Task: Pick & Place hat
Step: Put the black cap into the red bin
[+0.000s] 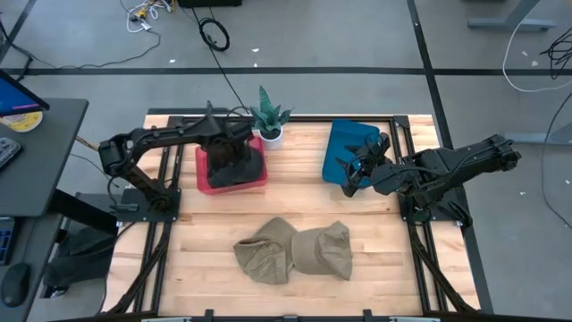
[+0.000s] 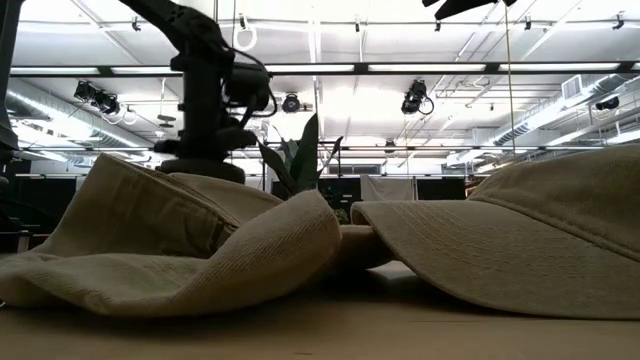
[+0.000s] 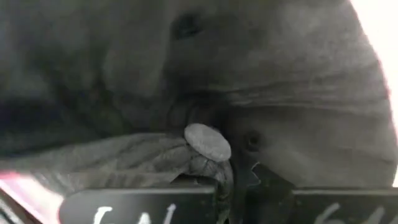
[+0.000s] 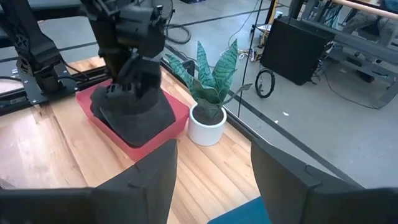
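Dark hat: you have it sitting in the red tray at the back left of the surface, just beside the potted plant; crumpled, so you cannot tell its long axis.
Left gripper: down on the dark hat, jaws clamped on its cloth.
Right gripper: over the blue tray, jaws apart, holding nothing.
Tan hats: 2 lie at the front centre, touching, their row running left to right.
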